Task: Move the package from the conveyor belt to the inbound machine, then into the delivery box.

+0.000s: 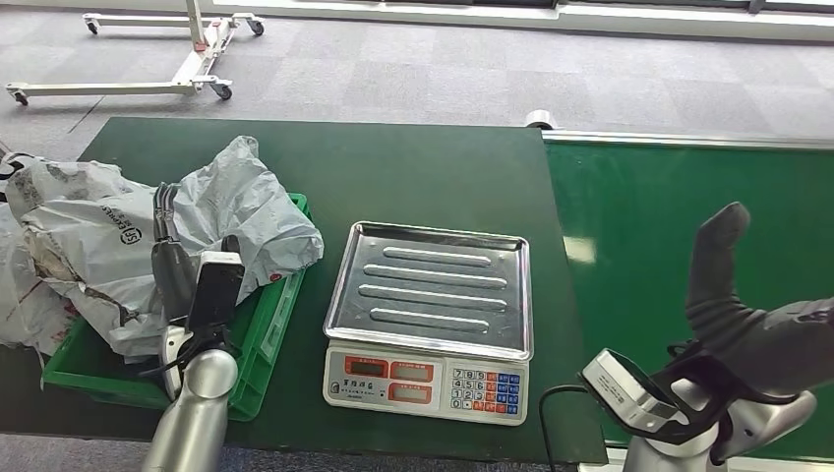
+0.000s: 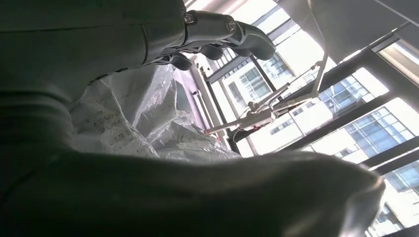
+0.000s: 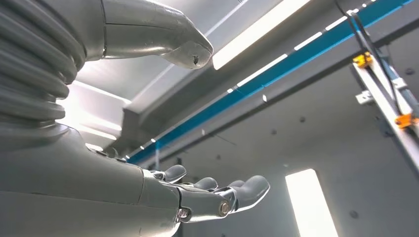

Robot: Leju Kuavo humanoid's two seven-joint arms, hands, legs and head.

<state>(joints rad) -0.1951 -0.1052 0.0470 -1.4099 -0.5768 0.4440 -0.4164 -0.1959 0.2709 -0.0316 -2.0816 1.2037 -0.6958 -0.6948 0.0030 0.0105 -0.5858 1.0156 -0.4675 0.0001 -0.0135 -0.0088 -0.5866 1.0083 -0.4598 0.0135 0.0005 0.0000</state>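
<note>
A crumpled grey plastic package (image 1: 246, 211) lies in the green delivery box (image 1: 268, 329) at the left of the dark green table. My left hand (image 1: 179, 264) hovers over the box beside the package, fingers (image 1: 163, 211) stretched along its side. In the left wrist view the package (image 2: 143, 123) shows beyond a wide gap between the thumb and the fingers (image 2: 232, 37), with nothing gripped. The inbound machine, a scale with a bare steel tray (image 1: 433, 285), stands mid-table. My right hand (image 1: 743, 315) is held fingers up over the conveyor belt (image 1: 679, 211), open and empty, as is the right hand (image 3: 207, 192) in its wrist view.
More grey and white bags (image 1: 59, 236) are heaped over the box's left side and spill past the table edge. The scale's keypad (image 1: 482, 388) faces me. A white wheeled frame (image 1: 187, 59) stands on the carpet beyond the table.
</note>
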